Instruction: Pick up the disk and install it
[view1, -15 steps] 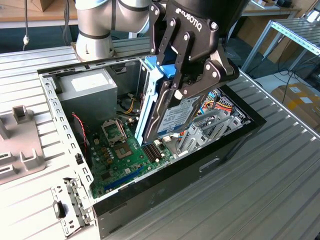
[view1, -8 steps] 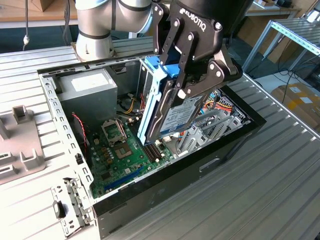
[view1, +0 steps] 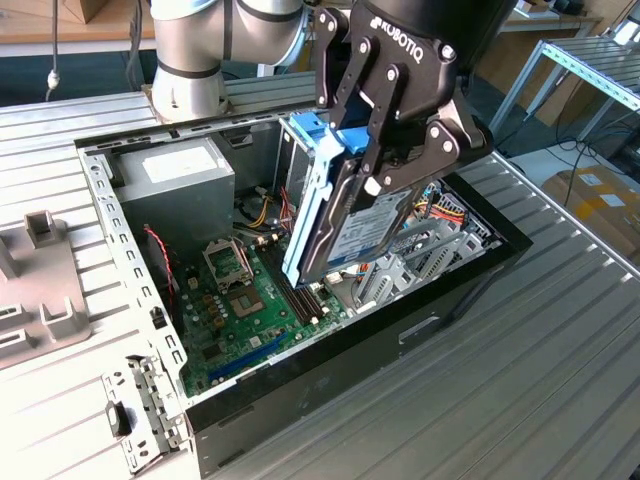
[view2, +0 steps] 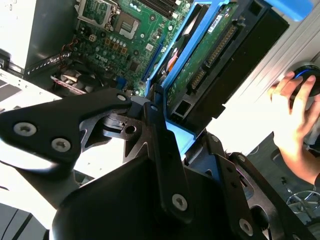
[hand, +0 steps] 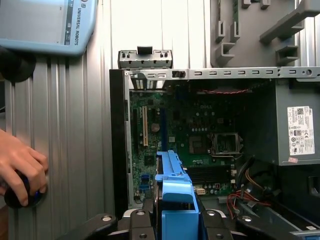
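The disk (view1: 352, 238) is a flat dark drive with a white label and bright blue side rails. It hangs tilted on edge above the open computer case (view1: 430, 318), over the drive cage (view1: 425, 255). My gripper (view1: 375, 180) is shut on its upper part, one finger on each flat face. In the second wrist view the disk (view2: 212, 52) shows its green circuit side, running away from the gripper (view2: 167, 112). In the first wrist view its blue end tab (hand: 173, 197) stands between the fingers (hand: 142, 220), above the motherboard.
Inside the case lie a green motherboard (view1: 240, 305) and a grey power supply (view1: 175, 170), with red cables near the cage. A person's hand (view2: 295, 112) (hand: 17, 165) rests on a dark round device on the ribbed metal table (view1: 540, 380). A grey fixture (view1: 40, 300) sits at the exterior view's left.
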